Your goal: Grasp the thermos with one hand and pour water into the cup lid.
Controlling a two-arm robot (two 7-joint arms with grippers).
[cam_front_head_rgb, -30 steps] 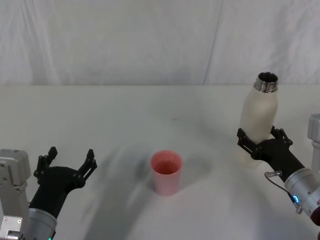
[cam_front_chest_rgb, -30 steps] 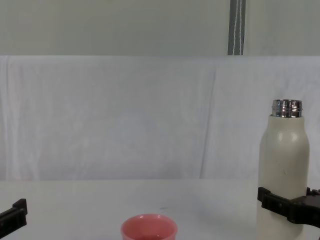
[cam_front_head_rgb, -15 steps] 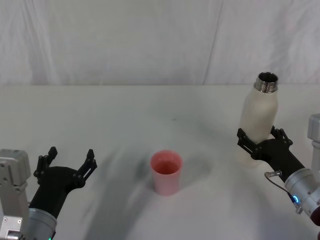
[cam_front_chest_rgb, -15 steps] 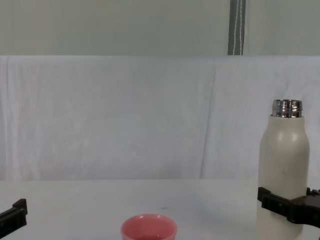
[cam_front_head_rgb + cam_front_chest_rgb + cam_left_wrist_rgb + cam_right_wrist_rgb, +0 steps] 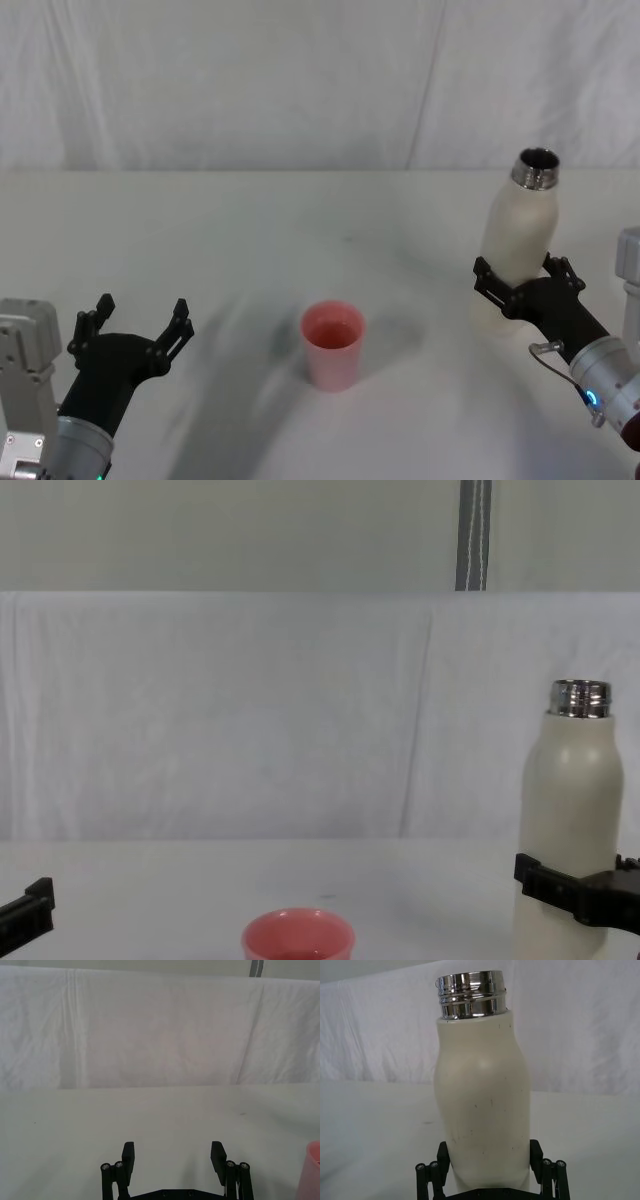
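While your thermos (image 5: 518, 232) stood upright at the right side of the white table (image 5: 250, 230), its steel neck uncapped, your right gripper (image 5: 520, 285) was open around its lower body, a black finger beside each flank, as you could see in the right wrist view (image 5: 482, 1110). From the chest view the bottle (image 5: 572, 810) rose well above the fingers. Your cup lid (image 5: 333, 345) sat open side up near the table's middle, well apart from the thermos and to its left, its pink rim (image 5: 298, 935) low in the chest view. Your left gripper (image 5: 135, 330) rested low at the table's left, fingers (image 5: 128, 1155) spread wide around nothing.
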